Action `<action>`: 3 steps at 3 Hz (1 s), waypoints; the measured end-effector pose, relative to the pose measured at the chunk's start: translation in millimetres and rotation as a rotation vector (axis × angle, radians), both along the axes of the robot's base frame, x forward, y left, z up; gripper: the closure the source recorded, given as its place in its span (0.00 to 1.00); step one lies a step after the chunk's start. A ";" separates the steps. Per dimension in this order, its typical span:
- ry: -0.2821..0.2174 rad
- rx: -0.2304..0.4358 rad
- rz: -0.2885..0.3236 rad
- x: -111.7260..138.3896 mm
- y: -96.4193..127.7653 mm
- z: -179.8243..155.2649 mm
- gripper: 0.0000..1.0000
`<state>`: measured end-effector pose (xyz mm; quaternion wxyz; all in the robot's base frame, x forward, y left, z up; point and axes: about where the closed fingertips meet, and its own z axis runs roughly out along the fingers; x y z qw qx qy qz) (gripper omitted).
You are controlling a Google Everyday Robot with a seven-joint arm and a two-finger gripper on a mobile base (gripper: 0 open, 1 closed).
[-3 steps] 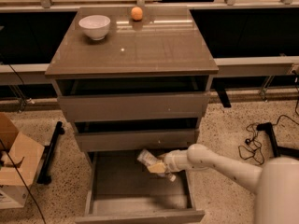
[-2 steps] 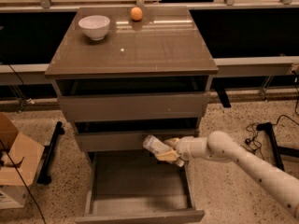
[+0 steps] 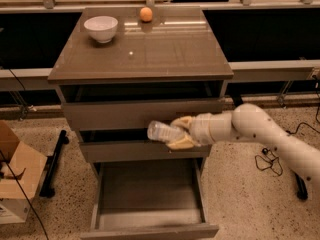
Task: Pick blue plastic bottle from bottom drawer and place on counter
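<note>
My gripper (image 3: 180, 132) is shut on the blue plastic bottle (image 3: 164, 131), a small translucent bottle held sideways with its end pointing left. It hangs in front of the middle drawer's front, above the open bottom drawer (image 3: 150, 204), whose floor is bare. The counter (image 3: 150, 49) lies higher up and behind. My white arm (image 3: 260, 131) reaches in from the right.
A white bowl (image 3: 101, 28) and a small orange ball (image 3: 146, 14) stand at the back of the counter. A cardboard box (image 3: 15, 174) sits on the floor at the left. Cables lie on the floor at the right.
The gripper has lifted the bottle out of the bottom drawer, from just above its floor up to the level of the middle drawer's front.
</note>
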<state>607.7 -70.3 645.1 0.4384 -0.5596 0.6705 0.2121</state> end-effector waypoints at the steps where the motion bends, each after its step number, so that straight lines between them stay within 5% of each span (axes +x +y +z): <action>1: -0.175 -0.129 0.005 13.2 15.1 91.7 1.00; 2: -0.331 -0.222 -0.031 47.3 28.5 194.4 1.00; 3: -0.330 -0.222 -0.031 47.0 28.4 193.5 1.00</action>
